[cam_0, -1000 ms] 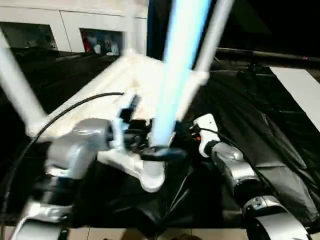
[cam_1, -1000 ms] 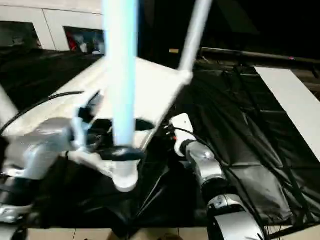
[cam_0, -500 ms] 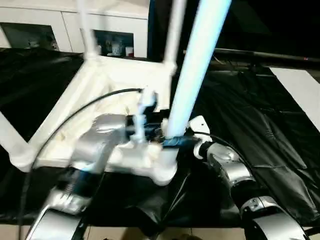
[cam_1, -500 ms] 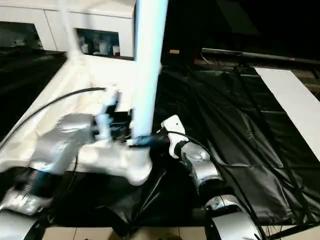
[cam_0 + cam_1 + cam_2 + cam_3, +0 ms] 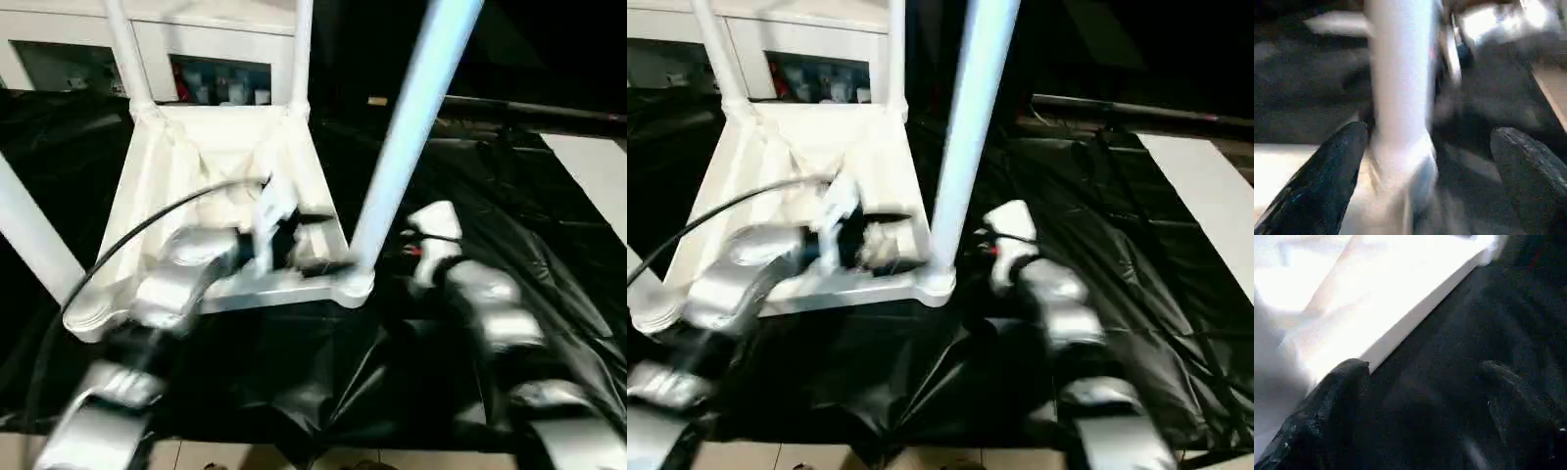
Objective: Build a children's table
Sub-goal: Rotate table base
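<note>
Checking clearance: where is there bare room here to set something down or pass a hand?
Free: the black sheet to the right of the table top, up to the white panel. Crowded: the near-right leg, with both arms at its socket.

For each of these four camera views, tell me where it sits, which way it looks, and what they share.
Left eye view: on the head, looking forward and down at the upturned table top; both silver forearms show.
Right eye view: beside it, same scene.
Left wrist view: along the left gripper, open around the near leg.
Right wrist view: along the open right gripper at the top's edge and the black sheet.
Shared: the table top.
</note>
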### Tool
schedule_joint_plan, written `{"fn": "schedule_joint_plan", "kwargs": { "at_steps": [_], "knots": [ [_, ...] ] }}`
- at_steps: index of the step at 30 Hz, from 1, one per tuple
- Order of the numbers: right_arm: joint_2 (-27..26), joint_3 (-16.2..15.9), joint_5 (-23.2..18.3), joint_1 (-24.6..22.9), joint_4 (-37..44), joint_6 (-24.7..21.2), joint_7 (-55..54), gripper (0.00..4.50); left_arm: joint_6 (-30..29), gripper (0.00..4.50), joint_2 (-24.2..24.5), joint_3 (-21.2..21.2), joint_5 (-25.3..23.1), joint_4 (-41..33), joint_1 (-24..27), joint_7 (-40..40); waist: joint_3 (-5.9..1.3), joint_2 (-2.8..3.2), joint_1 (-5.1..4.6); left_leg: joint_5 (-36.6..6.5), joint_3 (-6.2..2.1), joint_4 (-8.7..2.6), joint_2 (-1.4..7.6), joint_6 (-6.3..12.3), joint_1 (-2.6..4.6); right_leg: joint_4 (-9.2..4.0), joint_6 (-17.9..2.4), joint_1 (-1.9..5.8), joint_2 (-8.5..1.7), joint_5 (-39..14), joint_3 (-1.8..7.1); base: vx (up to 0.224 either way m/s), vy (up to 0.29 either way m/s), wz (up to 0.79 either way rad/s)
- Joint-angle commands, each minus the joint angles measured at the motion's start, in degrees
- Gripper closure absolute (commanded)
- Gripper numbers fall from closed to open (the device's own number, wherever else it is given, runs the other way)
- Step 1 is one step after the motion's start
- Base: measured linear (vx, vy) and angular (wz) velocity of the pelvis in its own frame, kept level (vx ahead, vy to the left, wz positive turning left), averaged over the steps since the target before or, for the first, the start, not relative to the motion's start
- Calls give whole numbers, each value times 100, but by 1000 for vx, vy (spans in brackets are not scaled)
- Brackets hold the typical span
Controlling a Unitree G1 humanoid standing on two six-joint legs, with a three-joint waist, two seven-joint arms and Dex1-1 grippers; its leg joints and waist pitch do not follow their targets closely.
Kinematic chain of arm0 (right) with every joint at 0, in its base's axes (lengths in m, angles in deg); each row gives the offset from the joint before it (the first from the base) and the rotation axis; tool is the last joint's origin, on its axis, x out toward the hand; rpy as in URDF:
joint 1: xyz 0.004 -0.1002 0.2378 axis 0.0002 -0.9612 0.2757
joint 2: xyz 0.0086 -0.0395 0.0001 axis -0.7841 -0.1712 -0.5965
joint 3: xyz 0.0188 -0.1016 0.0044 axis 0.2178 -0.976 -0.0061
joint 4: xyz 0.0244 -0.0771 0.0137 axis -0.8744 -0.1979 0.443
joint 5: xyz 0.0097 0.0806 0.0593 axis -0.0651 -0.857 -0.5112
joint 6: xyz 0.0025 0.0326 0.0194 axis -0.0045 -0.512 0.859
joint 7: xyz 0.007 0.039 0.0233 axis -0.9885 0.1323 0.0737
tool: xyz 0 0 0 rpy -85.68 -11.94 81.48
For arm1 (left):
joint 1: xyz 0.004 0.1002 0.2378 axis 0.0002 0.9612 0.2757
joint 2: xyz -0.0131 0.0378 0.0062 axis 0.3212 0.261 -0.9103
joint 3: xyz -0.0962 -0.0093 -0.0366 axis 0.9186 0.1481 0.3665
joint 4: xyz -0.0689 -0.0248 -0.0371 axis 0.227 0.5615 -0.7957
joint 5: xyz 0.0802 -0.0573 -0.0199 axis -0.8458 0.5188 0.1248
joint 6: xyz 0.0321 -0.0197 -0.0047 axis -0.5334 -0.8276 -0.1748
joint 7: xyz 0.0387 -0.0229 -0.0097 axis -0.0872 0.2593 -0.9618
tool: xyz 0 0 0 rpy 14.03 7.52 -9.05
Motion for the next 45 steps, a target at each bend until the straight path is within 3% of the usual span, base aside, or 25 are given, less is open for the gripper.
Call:
{"fn": "schedule_joint_plan", "kwargs": {
  "at_steps": [1, 6, 9, 12, 13, 16, 19, 26, 28, 33, 37, 45],
  "knots": [
    [219, -234, 137, -131, 242, -46, 397, 51, 143, 22, 135, -253, -416, 246, -27, 101, -372, 92, 11, -1185, 53, -373, 37, 256, 66, -417, -1444, 322, -247, -510, 133, 0, 0, 0],
    [482, -409, 197, -303, 573, -162, 763, 51, 415, 59, 15, -229, -890, 922, -257, -573, -367, 80, 22, -1346, 44, -372, 38, 139, 68, -451, -1317, 313, -265, -911, 150, 0, 0, 0],
    [569, -473, 227, -380, 804, -257, 920, 51, 449, 83, -23, -295, -991, 1072, -311, -581, -390, 70, 56, -1061, 35, -365, 37, 209, 38, -400, -1398, 339, -270, -458, 150, 0, 0, 0],
    [628, -525, 229, -458, 1003, -349, 988, 51, 484, 93, -11, -424, -1052, 1215, -362, -565, -399, 91, 80, -926, 48, -352, 30, 302, 52, -384, -1478, 333, -266, -153, 151, 0, 0, 0],
    [633, -529, 225, -470, 1025, -356, 994, 51, 503, 120, -3, -438, -1060, 1228, -366, -556, -397, 87, 80, -958, 45, -356, 34, 294, 49, -390, -1502, 337, -273, -184, 145, 0, 0, 0],
    [669, -574, 201, -522, 1137, -368, 1047, 51, 626, 129, 47, -488, -1131, 1351, -418, -439, -379, 92, 81, -1135, 46, -365, 38, 252, 58, -418, -1485, 321, -272, -434, 145, 0, 0, 0],
    [702, -603, 186, -564, 1229, -396, 1078, 51, 769, 167, 86, -483, -1251, 1511, -481, -339, -368, 90, 81, -1290, 37, -378, 35, 181, 65, -452, -1370, 310, -272, -799, 148, 0, 0, 0],
    [764, -601, 152, -677, 1458, -482, 1234, 51, 930, 209, 198, -483, -1362, 1751, -618, -236, -379, 84, 99, -1152, 34, -379, 42, 214, 58, -419, -1405, 320, -279, -495, 150, 0, 0, 0],
    [826, -609, 77, -740, 1563, -512, 1380, 51, 897, 249, 218, -524, -1368, 1801, -641, -161, -369, 95, 98, -1232, 33, -384, 49, 208, 63, -429, -1425, 311, -286, -587, 150, 0, 0, 0],
    [916, -594, 10, -828, 1716, -517, 1506, 51, 814, 282, 234, -591, -1424, 1900, -652, 23, -366, 125, 103, -1317, 28, -391, 50, 172, 68, -442, -1420, 306, -290, -704, 153, 0, 0, 0],
    [921, -577, 0, -844, 1769, -537, 1514, 51, 850, 314, 226, -589, -1491, 1982, -660, 63, -373, 104, 94, -1263, 30, -383, 40, 192, 57, -439, -1416, 317, -285, -621, 152, 0, 0, 0],
    [906, -558, -12, -870, 1862, -576, 1522, 51, 899, 390, 279, -683, -1645, 2154, -644, 145, -355, 105, 91, -1443, 24, -401, 46, 147, 62, -482, -1315, 296, -294, -1068, 154, 0, 0, 0]
  ]
}}
